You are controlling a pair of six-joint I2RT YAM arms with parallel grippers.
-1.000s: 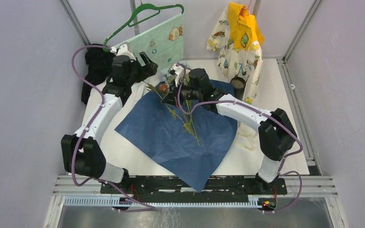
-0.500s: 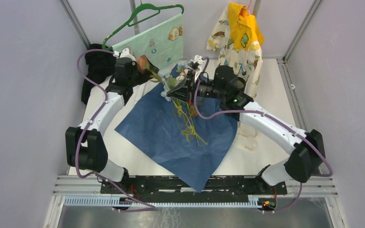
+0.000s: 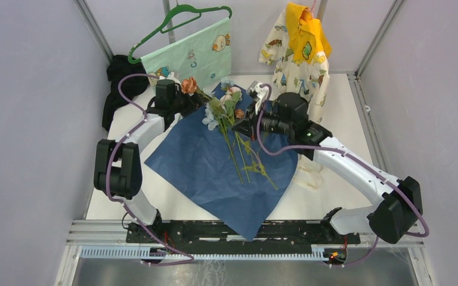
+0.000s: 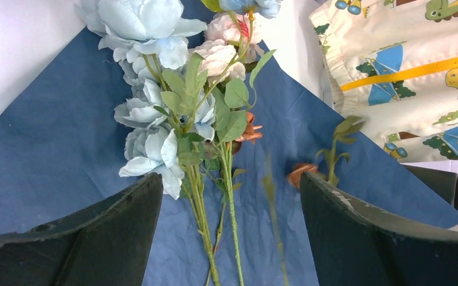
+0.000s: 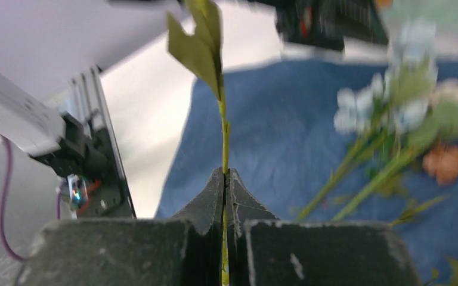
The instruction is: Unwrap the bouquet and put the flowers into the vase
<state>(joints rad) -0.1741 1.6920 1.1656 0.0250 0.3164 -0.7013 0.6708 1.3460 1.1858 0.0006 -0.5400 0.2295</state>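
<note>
Over the far left corner of the blue wrapping paper (image 3: 214, 179), the left gripper (image 4: 229, 179) hangs with jaws spread wide, gripping nothing, a rust-orange bloom (image 3: 189, 85) just beside it. The flowers (image 3: 217, 109) lie loose on the paper's far half, heads away from the arms, in front of those open fingers. At the paper's far right, the right gripper (image 5: 225, 173) is clamped tight on one thin green stem (image 5: 223, 119); so slight a pinch may let it twist or slip on the way down to the paper, and the vase is not clearly seen
</note>
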